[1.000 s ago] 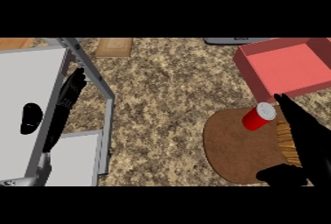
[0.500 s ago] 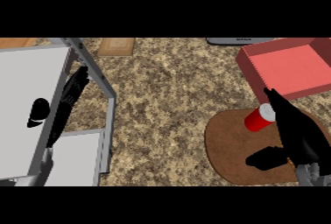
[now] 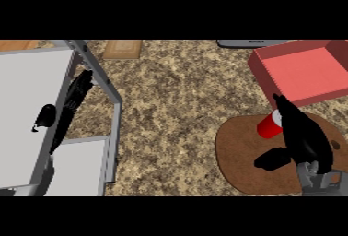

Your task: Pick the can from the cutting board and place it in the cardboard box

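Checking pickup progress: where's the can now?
Head view, right side: the can stands on the cutting board near its upper edge, below the red box, right hand alongside.

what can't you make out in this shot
- Can, head view: its right side is hidden behind the right hand, so contact between them cannot be told.
- Cutting board, head view: its lower right part is covered by that hand and forearm.
- Box, head view: its right corner is cut off by the picture's edge.
- Grey object, head view: only a strip shows at the top, too little to identify.
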Controlling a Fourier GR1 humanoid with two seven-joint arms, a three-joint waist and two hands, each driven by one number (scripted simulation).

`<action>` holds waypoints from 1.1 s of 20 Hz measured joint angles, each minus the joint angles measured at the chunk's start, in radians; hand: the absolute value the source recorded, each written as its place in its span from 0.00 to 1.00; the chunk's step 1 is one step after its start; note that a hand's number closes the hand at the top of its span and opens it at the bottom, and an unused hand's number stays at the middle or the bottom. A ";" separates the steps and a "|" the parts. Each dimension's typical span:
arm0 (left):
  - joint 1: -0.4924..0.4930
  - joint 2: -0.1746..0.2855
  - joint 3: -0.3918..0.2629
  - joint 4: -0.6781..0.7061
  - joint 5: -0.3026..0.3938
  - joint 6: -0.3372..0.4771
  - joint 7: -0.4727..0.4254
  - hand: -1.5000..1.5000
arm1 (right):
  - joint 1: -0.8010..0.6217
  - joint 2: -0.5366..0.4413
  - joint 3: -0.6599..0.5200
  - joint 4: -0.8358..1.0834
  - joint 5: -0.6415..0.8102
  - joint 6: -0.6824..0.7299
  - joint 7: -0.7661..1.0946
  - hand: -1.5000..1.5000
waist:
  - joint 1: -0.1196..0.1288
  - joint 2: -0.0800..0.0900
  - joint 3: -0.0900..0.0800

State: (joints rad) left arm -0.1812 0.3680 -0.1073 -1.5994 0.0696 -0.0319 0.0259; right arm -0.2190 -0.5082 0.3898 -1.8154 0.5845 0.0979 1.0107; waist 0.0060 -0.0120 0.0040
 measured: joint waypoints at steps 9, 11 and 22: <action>-0.011 -0.067 -0.024 0.030 -0.025 -0.015 -0.037 0.50 | -0.033 0.033 -0.034 0.076 0.011 0.028 -0.023 0.00 | -0.001 0.005 -0.008; -0.003 -0.073 -0.021 0.024 -0.023 -0.021 -0.037 0.50 | -0.024 0.036 -0.040 0.080 0.005 0.040 -0.030 0.00 | -0.001 0.004 -0.009; 0.002 -0.106 -0.008 0.040 -0.039 -0.041 -0.032 0.50 | -0.021 0.084 -0.060 0.186 0.047 0.061 -0.081 0.00 | 0.000 0.001 -0.010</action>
State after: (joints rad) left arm -0.1796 0.2624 -0.1149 -1.5593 0.0309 -0.0729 -0.0057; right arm -0.2395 -0.4244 0.3297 -1.6296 0.6317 0.1590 0.9295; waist 0.0063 -0.0106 -0.0058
